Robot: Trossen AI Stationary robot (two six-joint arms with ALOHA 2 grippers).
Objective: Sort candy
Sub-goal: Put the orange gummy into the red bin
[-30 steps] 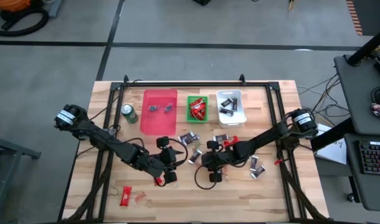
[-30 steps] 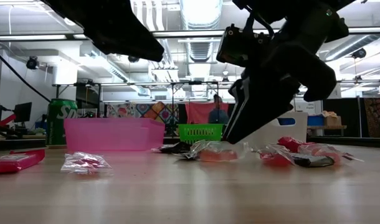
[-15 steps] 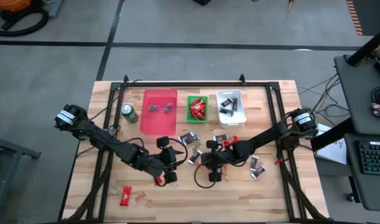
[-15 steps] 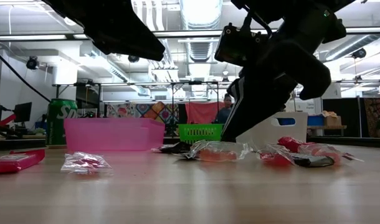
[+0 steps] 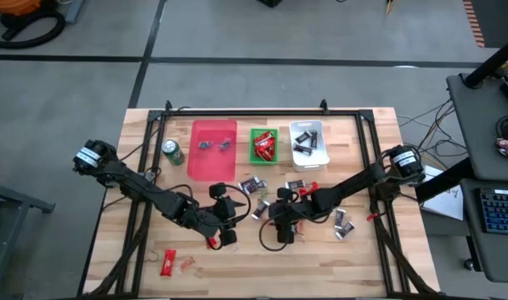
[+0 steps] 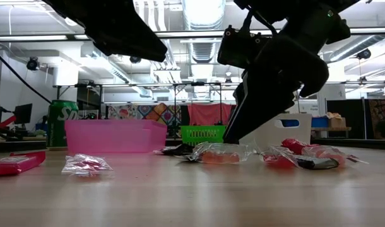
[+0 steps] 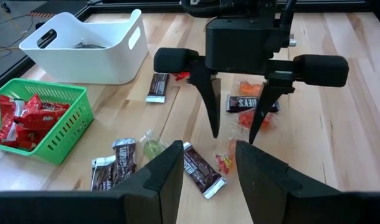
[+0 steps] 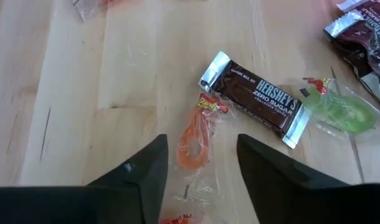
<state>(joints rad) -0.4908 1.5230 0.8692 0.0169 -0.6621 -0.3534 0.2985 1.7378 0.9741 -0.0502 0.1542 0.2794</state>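
Wrapped sweets lie scattered on the wood table between my two grippers. My right gripper [image 8: 199, 177] is open and points down at the table's middle [image 5: 281, 237]. Its fingers stand on either side of an orange sweet in a clear wrapper [image 8: 193, 142] without visibly touching it. A dark Hershey's bar [image 8: 255, 96] and a green sweet [image 8: 341, 107] lie just beyond. My left gripper [image 7: 205, 183] is open and hovers to the left [image 5: 226, 227], looking over that same dark bar [image 7: 199, 169] at the right gripper [image 7: 233, 138].
At the far side stand a pink bin [image 5: 214, 163], a green basket [image 5: 253, 147] of red sweets and a white bin [image 5: 322, 133] of dark ones. A green can [image 5: 172, 152] is left of them. More sweets lie near-left [image 5: 169, 264] and right [image 5: 342, 225].
My right gripper has opened wider, staying low over the clear-wrapped orange sweet. The sweets have not moved.
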